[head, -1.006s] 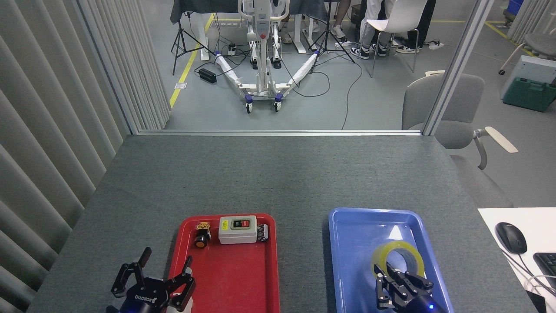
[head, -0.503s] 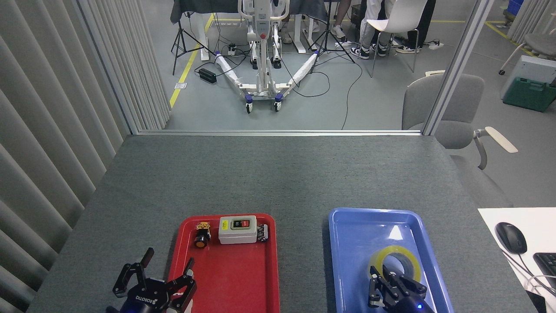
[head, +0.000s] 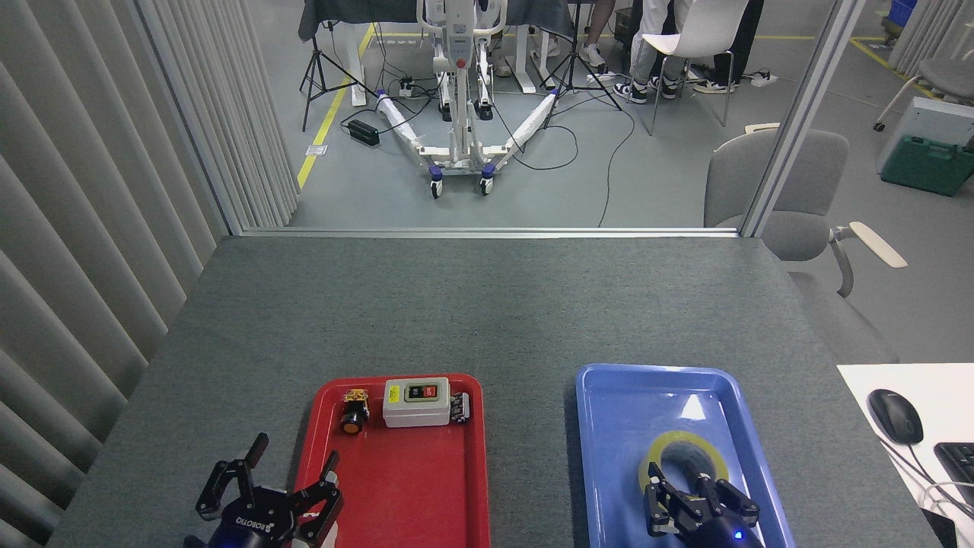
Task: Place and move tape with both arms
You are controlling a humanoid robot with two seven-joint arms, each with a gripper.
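My right gripper [head: 691,495] is clamping the tape [head: 682,455] in the blue tray [head: 609,426] while my left gripper [head: 266,487] is hanging spread open.

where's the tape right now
In the head view the tape lies in the blue tray on the right, near its front end, with the right gripper over its near edge.

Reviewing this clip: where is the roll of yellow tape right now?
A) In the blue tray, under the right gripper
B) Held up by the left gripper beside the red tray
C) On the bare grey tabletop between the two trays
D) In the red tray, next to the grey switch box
A: the tape lies inside the blue tray, with the right gripper directly over its near rim.
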